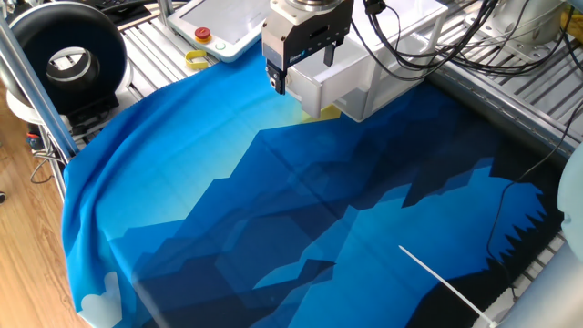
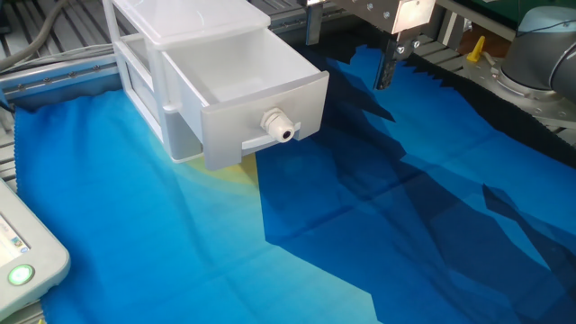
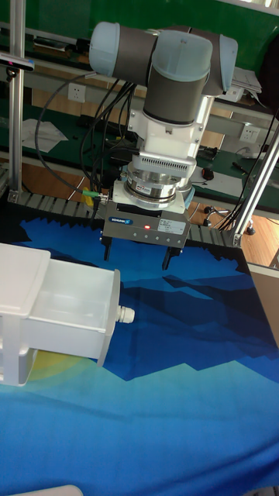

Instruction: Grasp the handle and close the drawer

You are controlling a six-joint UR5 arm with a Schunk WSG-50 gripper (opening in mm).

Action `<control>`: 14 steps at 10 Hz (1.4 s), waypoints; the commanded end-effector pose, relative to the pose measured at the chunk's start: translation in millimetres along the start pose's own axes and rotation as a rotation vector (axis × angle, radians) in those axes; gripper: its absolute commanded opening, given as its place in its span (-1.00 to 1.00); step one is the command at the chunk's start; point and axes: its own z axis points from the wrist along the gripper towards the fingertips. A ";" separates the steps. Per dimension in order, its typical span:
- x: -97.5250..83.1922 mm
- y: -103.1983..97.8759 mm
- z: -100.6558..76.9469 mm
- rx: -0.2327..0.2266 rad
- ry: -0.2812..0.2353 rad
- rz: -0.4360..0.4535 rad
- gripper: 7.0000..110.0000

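Blue-clothed bench: drawer pulled open, handle pointing outward; hand released, empty, hovering above, out front of handle.

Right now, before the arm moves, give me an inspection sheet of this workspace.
Surface: blue patterned cloth covers the table, lightly creased.
Job's things: drawer stands pulled out of its white cabinet, nothing seen inside; handle on its front, untouched.
Clutter: yellow ring-shaped item beside a pendant, off the cloth.
End effector: open, empty, hovering above the cloth, apart from the handle.
Cables: black bundle hangs from the arm by the cabinet.
Surroundings: black round unit, wooden floor.
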 end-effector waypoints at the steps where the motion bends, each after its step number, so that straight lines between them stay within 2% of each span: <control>1: -19.1 23.7 -1.4 -0.097 -0.064 0.281 0.98; 2: -19.7 23.7 0.2 -0.097 -0.066 0.283 -1.00; 14: -15.9 21.5 2.0 -0.083 -0.052 0.297 -1.00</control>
